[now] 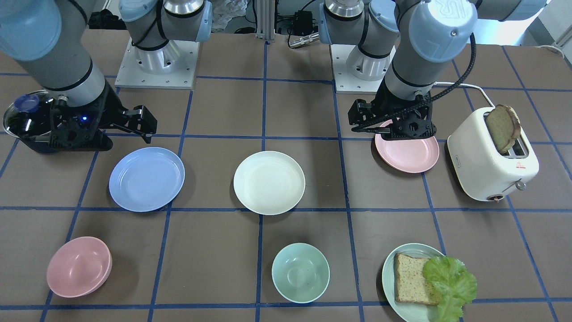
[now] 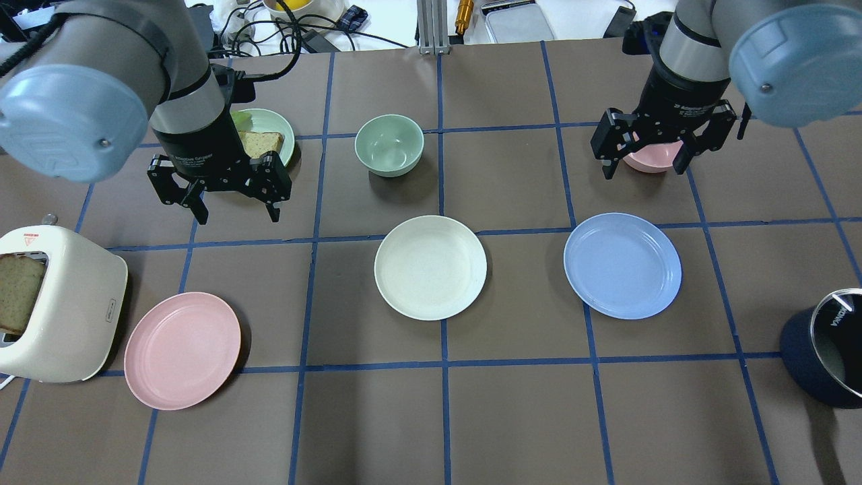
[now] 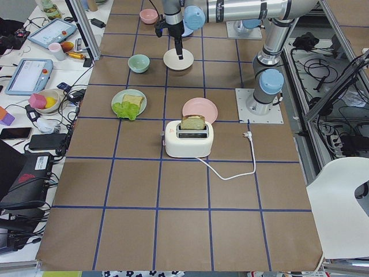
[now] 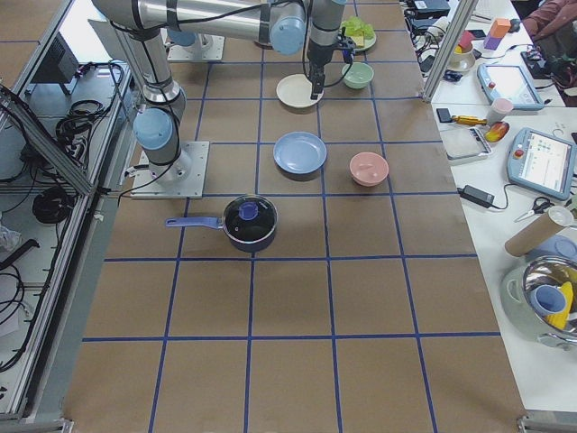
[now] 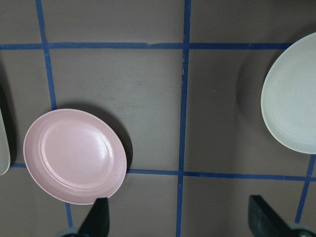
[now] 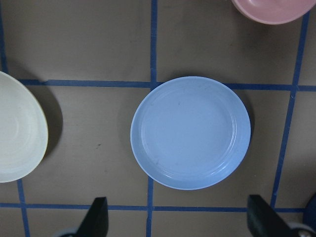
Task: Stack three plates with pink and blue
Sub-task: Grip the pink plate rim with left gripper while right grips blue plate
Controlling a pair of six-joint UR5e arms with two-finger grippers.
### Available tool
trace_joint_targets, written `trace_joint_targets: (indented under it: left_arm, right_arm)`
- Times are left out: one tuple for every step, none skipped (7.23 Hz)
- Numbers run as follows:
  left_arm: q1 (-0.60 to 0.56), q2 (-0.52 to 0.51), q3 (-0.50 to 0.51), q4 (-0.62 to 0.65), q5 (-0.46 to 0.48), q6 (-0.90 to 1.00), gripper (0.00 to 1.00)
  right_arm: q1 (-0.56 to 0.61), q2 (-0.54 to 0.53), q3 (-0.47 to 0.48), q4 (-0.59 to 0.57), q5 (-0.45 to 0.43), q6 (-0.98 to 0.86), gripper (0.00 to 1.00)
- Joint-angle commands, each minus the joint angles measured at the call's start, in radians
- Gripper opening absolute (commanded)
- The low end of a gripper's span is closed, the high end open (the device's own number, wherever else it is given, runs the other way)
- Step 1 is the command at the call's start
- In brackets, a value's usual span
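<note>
Left-end plate [image 2: 182, 350] sits below my L gripper [image 2: 238, 217], toaster [image 2: 67, 316] just outboard of it; right-end plate [image 2: 623, 265] below my R gripper [image 2: 644, 172]; middle plate [image 2: 431, 267] btwn the two grippers, all plates apart.

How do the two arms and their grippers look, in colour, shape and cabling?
Both the left arm and right arm are silver-grey tubes with light blue round joint caps bearing an embossed logo. The left gripper and right gripper are black, each with two jaws. A black ribbed cable runs along the left arm.
</note>
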Motion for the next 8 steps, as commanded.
trace_joint_targets:
  left_arm:
    - [0.072,0.004,-0.245,0.187,0.005,0.02,1.0]
    - [0.114,0.021,-0.392,0.354,0.011,0.029,1.0]
    - [0.148,0.018,-0.456,0.395,0.014,0.035,1.0]
    - [0.152,-0.005,-0.498,0.453,0.013,0.028,0.83]
    - [0.155,-0.016,-0.526,0.498,0.016,0.029,0.83]
    - [0.155,-0.007,-0.549,0.497,0.046,0.037,0.89]
    - [0.153,-0.014,-0.575,0.497,0.115,0.054,0.9]
    - [0.155,-0.027,-0.589,0.51,0.117,0.057,0.88]
  right_arm:
    - [-0.107,0.038,0.149,-0.177,-0.034,-0.104,1.0]
    - [-0.143,0.041,0.239,-0.312,-0.034,-0.158,1.0]
    - [-0.164,0.041,0.328,-0.419,-0.031,-0.163,1.0]
    - [-0.169,0.041,0.397,-0.507,-0.034,-0.165,1.0]
    - [-0.172,0.041,0.445,-0.581,-0.034,-0.162,1.0]
    - [-0.189,0.041,0.481,-0.597,-0.019,-0.162,1.0]
    - [-0.201,0.047,0.507,-0.615,-0.017,-0.163,1.0]
    - [-0.211,0.065,0.513,-0.643,-0.017,-0.163,1.0]
